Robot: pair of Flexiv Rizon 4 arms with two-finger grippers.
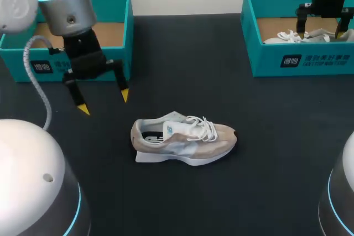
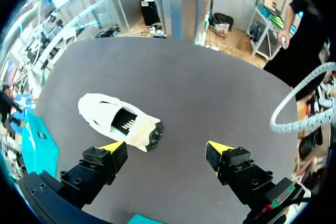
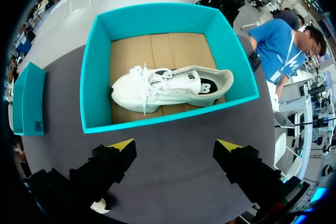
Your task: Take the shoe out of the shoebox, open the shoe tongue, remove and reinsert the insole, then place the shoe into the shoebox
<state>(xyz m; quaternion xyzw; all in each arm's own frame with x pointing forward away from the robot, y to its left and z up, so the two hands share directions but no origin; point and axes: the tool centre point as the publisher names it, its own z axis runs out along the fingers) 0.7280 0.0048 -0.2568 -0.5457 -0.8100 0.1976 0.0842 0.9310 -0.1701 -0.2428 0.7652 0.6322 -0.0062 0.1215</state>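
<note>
Plainly the shoe (image 1: 184,141) sits out on the worktop (image 1: 276,136), so opening the tongue looks like the step in hand. The left claw (image 1: 103,102) hovers near the heel, wide open and empty. The right claw (image 3: 175,145), likewise open and empty, hangs over a box (image 3: 94,77) holding a second shoe (image 3: 168,88). Next, one claw must steady the shoe while the other pulls the tongue.

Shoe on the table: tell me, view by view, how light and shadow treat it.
Head view: the shoe is evenly lit, beige and white panels distinct, faint shadow beneath its sole. Left wrist view: the shoe is washed out to near white, only its opening and the treaded patch at its heel dark. Right wrist view: it does not clearly show.
</note>
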